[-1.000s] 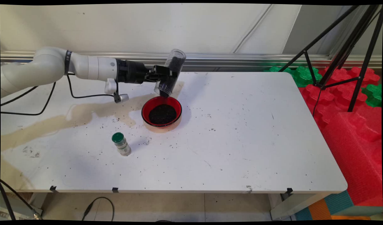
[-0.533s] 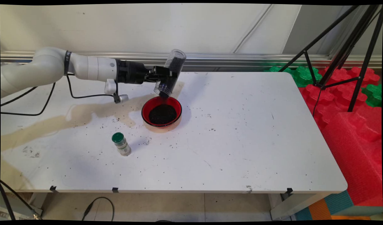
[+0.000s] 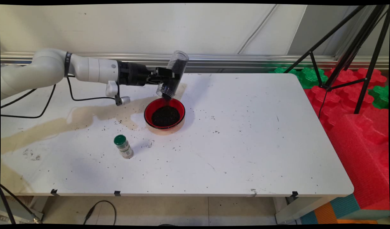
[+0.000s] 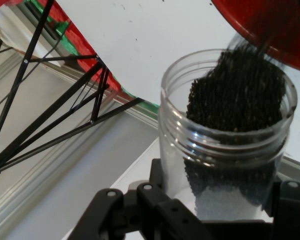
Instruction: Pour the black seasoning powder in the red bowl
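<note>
Main view: the red bowl [image 3: 164, 114] stands on the white table [image 3: 245, 133] and serves as the landmark here. It holds a heap of dark granules [image 3: 165, 116]. Just above the bowl's far rim hangs a clear plastic jar [image 3: 172, 78], tipped steeply with its open mouth downward and toward the bowl, its closed end raised away from it. The jar's inside is dark with the same granules. The black gripper [image 3: 167, 77] reaches in from the bowl's left and is clamped across the jar's middle, one finger on either side. Nearer the camera and to the left of the bowl, a small bottle with a green cap [image 3: 123, 146] stands on the table, well apart from the bowl. The arm's tan shadow [image 3: 86, 114] spreads leftward from the bowl across the table, and dark specks lie scattered about it. A black tripod [image 3: 351, 54] and red foam blocks [image 3: 360, 127] are far to the bowl's right, off the table.

Hand view: the jar [image 4: 225, 140] fills the middle, mouth facing away, with granules [image 4: 237, 95] piled at its lip toward the bowl's red rim [image 4: 270, 25] beyond. The gripper's linkage [image 4: 225, 215] closes on the jar's middle from both sides. The tripod's legs [image 4: 65, 115] show on the far side of the table's edge.
</note>
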`<action>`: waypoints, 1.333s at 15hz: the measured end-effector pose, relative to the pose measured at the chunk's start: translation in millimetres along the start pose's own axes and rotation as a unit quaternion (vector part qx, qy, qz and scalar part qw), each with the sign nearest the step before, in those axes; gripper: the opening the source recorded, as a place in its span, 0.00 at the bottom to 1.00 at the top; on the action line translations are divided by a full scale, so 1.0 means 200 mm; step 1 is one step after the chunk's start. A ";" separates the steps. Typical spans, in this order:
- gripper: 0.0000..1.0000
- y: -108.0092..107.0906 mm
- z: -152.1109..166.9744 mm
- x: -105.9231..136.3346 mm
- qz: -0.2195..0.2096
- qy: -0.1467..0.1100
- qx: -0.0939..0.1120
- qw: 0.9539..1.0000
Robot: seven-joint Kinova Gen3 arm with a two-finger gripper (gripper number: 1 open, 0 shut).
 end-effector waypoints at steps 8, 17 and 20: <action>0.00 0.00 -0.02 0.00 -0.052 -0.004 -0.003 0.999; 0.00 0.00 -0.04 0.00 -0.126 -0.001 -0.003 0.992; 0.00 0.00 -0.05 -0.01 -0.158 -0.002 -0.003 0.987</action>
